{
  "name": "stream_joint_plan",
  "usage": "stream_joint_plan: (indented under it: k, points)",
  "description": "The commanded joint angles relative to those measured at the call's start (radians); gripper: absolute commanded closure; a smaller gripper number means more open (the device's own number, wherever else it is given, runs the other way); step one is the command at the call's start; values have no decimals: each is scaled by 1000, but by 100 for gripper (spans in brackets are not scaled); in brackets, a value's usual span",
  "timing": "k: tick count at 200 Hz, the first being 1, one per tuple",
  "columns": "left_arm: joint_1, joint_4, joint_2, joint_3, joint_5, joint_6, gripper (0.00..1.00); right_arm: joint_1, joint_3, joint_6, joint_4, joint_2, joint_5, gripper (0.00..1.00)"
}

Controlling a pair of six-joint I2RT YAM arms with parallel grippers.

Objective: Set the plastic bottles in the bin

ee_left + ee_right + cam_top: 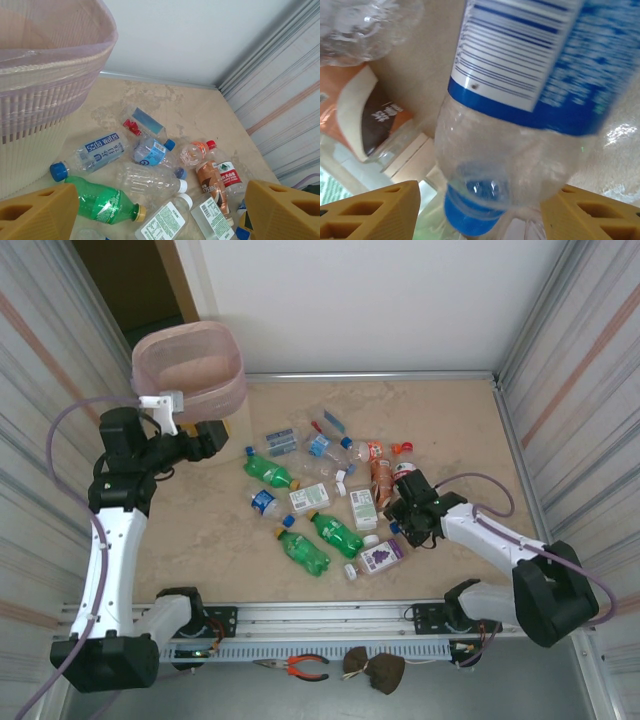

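The plastic bottles lie scattered over the middle of the table: green soda ones [270, 472] [337, 534], a purple-labelled one [380, 556], white-labelled ones [309, 499] and a brown one [380, 478]. The bin [236, 360], lined with a pink bag, stands at the back left. My left gripper [215, 435] hovers open beside the bin [45, 75], with nothing between its fingers [40, 212]; a green bottle [100, 200] lies below it. My right gripper [400, 510] is low at the pile's right edge. Its fingers [375, 212] straddle a blue-labelled water bottle [520, 150], with a gap at the left finger.
Corrugated metal walls close in the table on the left [40, 390] and right [590, 390]. A white wall stands behind. Red-handled pliers [300, 668] and a dark lump [375, 670] lie in front of the rail at the near edge.
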Motion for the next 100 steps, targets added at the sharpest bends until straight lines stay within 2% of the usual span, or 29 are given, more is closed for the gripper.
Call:
stream_joint_plan:
  k: [1, 100]
  points:
    - [-3, -7, -30, -9, 27, -11, 14, 5, -31, 73, 27, 21, 35, 38]
    - [-1, -25, -53, -6, 12, -8, 14, 7, -59, 143, 12, 7, 86, 58]
